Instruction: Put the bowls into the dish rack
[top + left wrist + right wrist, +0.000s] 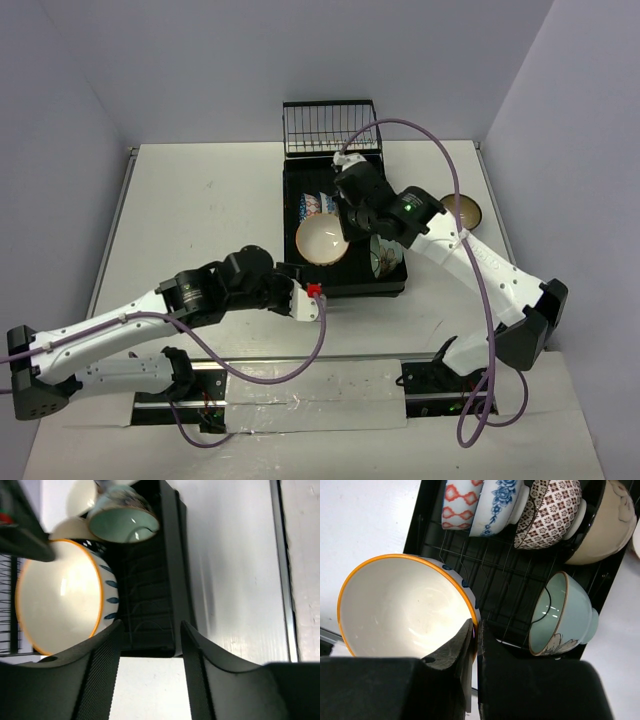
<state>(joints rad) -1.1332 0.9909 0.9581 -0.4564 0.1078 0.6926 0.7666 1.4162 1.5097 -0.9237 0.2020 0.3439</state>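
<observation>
My right gripper (pixel 345 228) is shut on the rim of a cream bowl with an orange rim (pixel 321 240), holding it tilted over the near left part of the black dish rack (pixel 345 282). In the right wrist view the fingers (pixel 465 640) pinch that bowl's rim (pixel 405 610). A pale green bowl (pixel 565 615) leans in the rack beside it. A row of patterned bowls (pixel 497 502) stands further in. My left gripper (pixel 318 300) is open and empty, just outside the rack's near edge (pixel 150 595). The left wrist view shows the held bowl (pixel 60 595) and the green bowl (pixel 122 522).
A brown bowl (pixel 462 212) sits on the table to the right of the rack, behind my right arm. The upright wire basket (pixel 330 125) stands at the rack's far end. A purple cable (pixel 455 190) arcs over the right side.
</observation>
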